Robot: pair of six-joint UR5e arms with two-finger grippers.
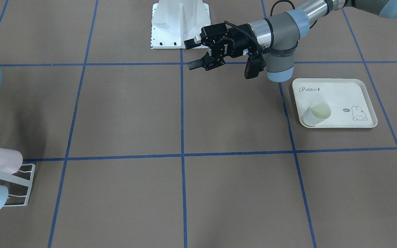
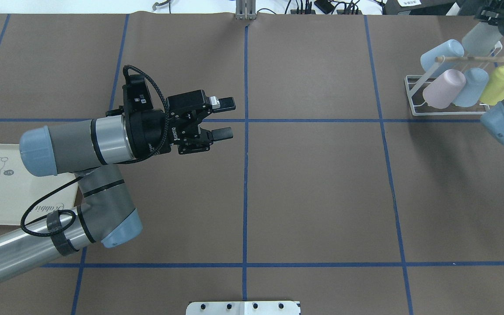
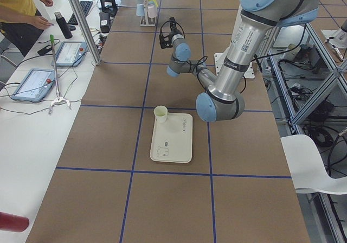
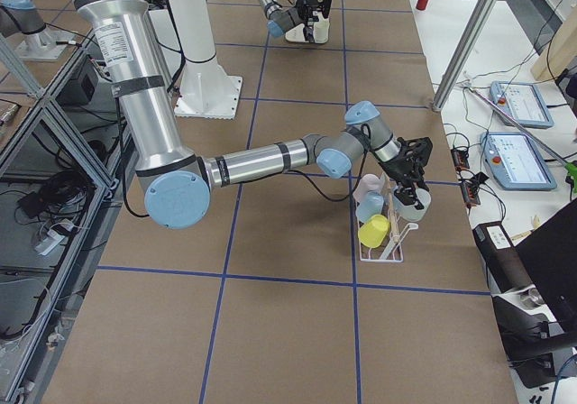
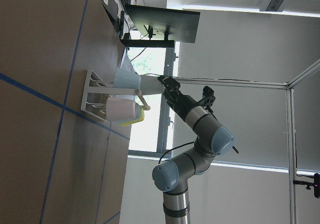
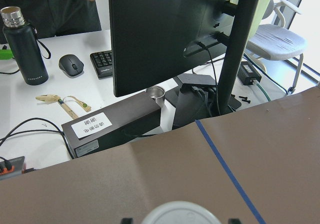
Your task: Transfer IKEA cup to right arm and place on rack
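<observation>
Left gripper [image 2: 225,117]: I see its two fingers spread wide with nothing between them, held above the brown table [image 2: 322,188] just short of the centre tape line
Right gripper [image 4: 413,188]: clamped on the IKEA cup [image 2: 479,39]; my right wrist view shows the cup's white rim between the two fingertips
IKEA cup: one pale grey cup, tilted, at the far side of the rack [image 2: 409,94] and just beside the wooden rod [image 2: 457,58]; I cannot tell whether it sits on a prong
Rack: one white wire frame at the table's right end, well apart from the left gripper
Cups on the rack: four besides the gripped one, all slanted: a light blue cup [image 2: 444,50] on the far side, then a pink cup [image 2: 442,89], a second light blue cup [image 2: 470,87] and a yellow cup [image 2: 503,83] in a row on the near side
Tray: one cream rabbit tray [image 1: 339,100] at the table's left end, partly under the left arm in the overhead view
Cup on the tray: one cream cup [image 1: 317,113], upright, mouth up, near a corner of the tray
Total cups in my views: six, with five at the rack and one on the tray
</observation>
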